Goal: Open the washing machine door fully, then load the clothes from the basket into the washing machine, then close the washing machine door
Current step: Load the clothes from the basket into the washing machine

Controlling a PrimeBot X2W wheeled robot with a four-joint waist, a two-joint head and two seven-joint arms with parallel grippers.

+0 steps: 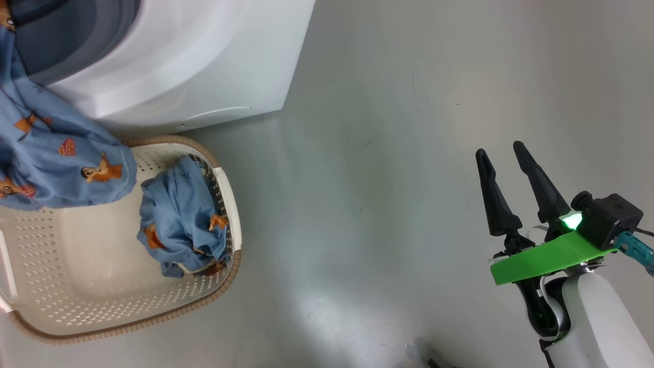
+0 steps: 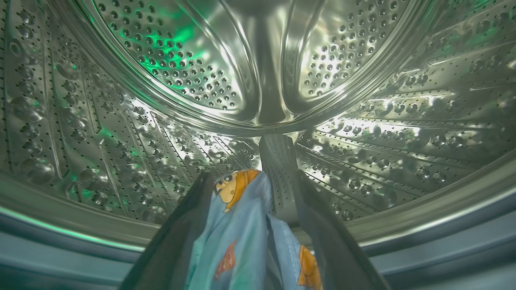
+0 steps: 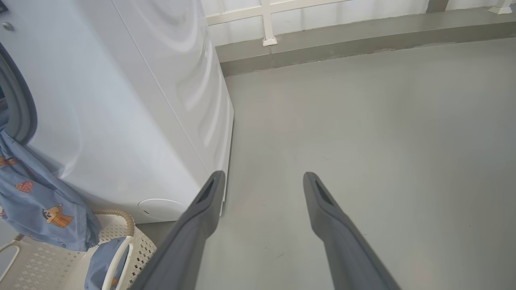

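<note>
Reaching deep into the washing machine (image 1: 204, 56) with the left tool (image 2: 253, 173), fingers spreading wide apart inside the perforated steel drum (image 2: 181, 60) and clamping nothing. Lying loosely between those fingers, one blue garment (image 2: 242, 225) with orange cartoon prints, trailing out over the grey gasket (image 3: 20, 104) and hanging down the white front above the basket (image 1: 102, 301). Sitting bunched against the basket's right wall, the second garment (image 1: 179, 220). Hovering open over the bare grey floor (image 1: 383, 204), well apart from the basket, the right tool (image 1: 499, 149), gripping nothing
</note>
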